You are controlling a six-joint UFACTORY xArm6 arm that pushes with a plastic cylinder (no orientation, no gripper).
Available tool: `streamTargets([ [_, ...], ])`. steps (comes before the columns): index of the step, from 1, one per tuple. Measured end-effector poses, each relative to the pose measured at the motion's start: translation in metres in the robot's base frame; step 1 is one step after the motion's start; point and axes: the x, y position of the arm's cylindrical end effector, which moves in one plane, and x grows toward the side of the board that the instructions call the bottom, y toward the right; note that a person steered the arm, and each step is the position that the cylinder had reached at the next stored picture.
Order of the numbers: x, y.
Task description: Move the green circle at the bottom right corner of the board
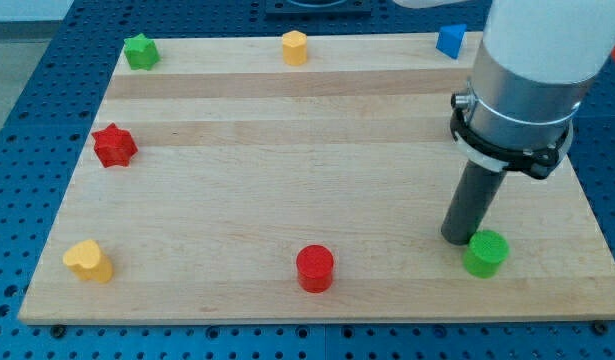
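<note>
Table [287, 200], a pale wooden board, carries seven blocks, none inside any container. Lower left of the frame: yellow heart-shaped block [88, 260]. Above it at mid-left: red star [114, 145]. Upper left corner: green star [140, 51]. Top edge, centre: yellow hexagonal block [294, 47]. Bottom edge, centre: red circle [315, 268]. Upper right: blue block [450, 41], shape not clear, partly beside the arm housing. Lower right of the frame: green circle [485, 253], close to the board's bottom right corner but short of the edge. The arm [532, 70] descends from the upper right, its rod upright. The tool has no jaws; my tip [459, 239] rests on the table, touching or just beside the green circle's upper left side.
</note>
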Motion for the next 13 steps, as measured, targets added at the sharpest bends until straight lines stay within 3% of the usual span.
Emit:
streamTargets([
  [3, 0.012, 0.013],
  [5, 0.012, -0.02],
  [8, 0.041, -0.005],
  [11, 0.042, 0.026],
  [13, 0.029, 0.011],
])
